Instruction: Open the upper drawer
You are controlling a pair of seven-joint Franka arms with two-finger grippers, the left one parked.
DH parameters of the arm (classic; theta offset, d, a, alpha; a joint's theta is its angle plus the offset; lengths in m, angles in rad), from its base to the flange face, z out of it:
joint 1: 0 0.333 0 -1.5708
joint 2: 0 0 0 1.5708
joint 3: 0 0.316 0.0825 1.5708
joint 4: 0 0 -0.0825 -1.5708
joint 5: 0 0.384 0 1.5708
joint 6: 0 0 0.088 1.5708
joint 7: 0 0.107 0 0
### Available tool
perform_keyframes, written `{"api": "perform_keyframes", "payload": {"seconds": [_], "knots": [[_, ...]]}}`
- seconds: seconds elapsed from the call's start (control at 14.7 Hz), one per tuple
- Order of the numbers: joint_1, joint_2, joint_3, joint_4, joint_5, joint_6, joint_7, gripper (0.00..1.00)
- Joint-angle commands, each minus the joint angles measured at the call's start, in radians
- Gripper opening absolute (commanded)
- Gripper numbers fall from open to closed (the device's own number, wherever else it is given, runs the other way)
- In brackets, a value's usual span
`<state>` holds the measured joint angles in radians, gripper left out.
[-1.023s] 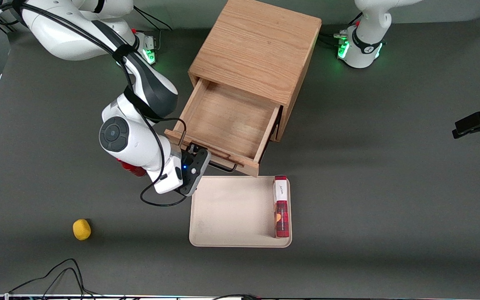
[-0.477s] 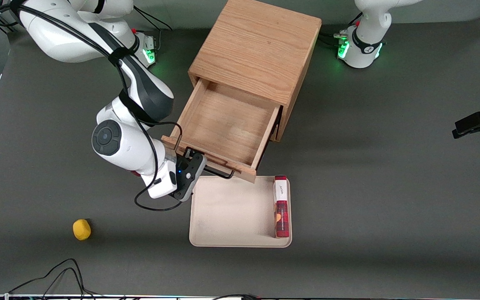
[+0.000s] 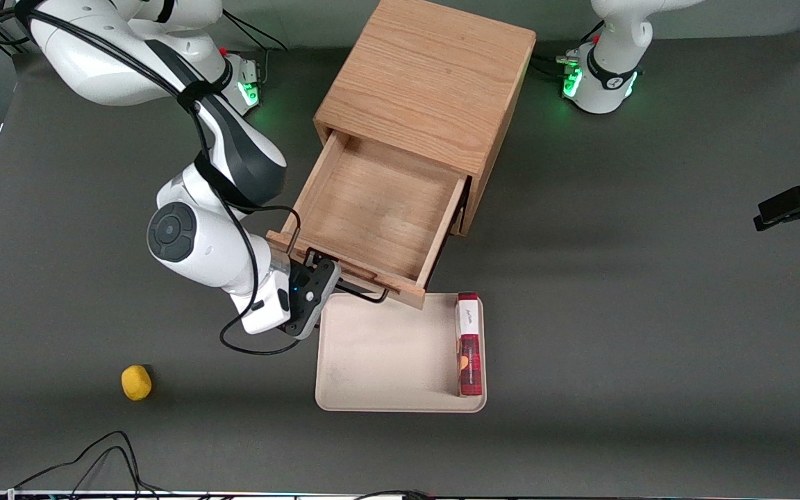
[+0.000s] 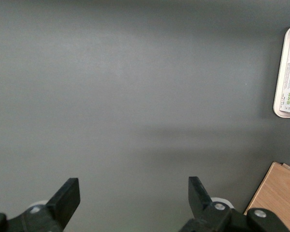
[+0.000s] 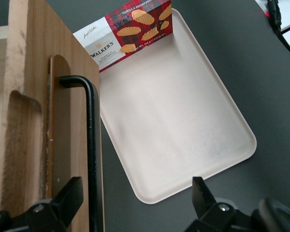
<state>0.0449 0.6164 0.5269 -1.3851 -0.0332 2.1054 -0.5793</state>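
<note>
The upper drawer (image 3: 372, 208) stands pulled well out of the wooden cabinet (image 3: 428, 76), showing its bare wooden floor. Its thin black wire handle (image 3: 362, 290) runs along the drawer front, just above the tray's edge. My right gripper (image 3: 317, 269) is at the handle's end toward the working arm's side. In the right wrist view the gripper (image 5: 135, 188) is open wide. The handle bar (image 5: 91, 145) lies between the fingers, close to one of them, against the drawer front (image 5: 34, 72). The lower drawer is hidden under the upper one.
A beige tray (image 3: 386, 354) lies in front of the open drawer, nearer the front camera, also in the right wrist view (image 5: 174, 121). A red cookie box (image 3: 469, 344) (image 5: 125, 29) stands in it. A yellow object (image 3: 136, 382) lies toward the working arm's end. Cables (image 3: 94, 451) lie near the table's front edge.
The drawer has slid a little farther out of the cabinet, toward the tray. My gripper and wrist moved with its handle the same way.
</note>
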Motion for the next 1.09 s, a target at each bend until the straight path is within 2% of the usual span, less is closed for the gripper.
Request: {"api": "perform_keyframes", "payload": {"seconds": [0.0, 0.14, 0.27, 0.41, 0.55, 0.68, 0.82, 1.02], "knots": [[0.004, -0.010, 0.002, 0.029, -0.004, 0.004, -0.005, 1.00], [0.001, -0.056, -0.011, 0.028, -0.005, 0.004, 0.028, 1.00], [0.001, -0.125, -0.060, 0.020, -0.002, 0.013, 0.073, 1.00], [-0.003, -0.225, -0.109, 0.003, 0.065, 0.011, 0.163, 1.00], [-0.014, -0.335, -0.183, -0.063, 0.149, -0.013, 0.174, 1.00], [-0.080, -0.432, -0.197, -0.139, 0.200, -0.070, 0.179, 1.00], [-0.152, -0.516, -0.200, -0.221, 0.207, -0.123, 0.212, 1.00], [-0.214, -0.609, -0.203, -0.291, 0.194, -0.217, 0.359, 1.00]]}}
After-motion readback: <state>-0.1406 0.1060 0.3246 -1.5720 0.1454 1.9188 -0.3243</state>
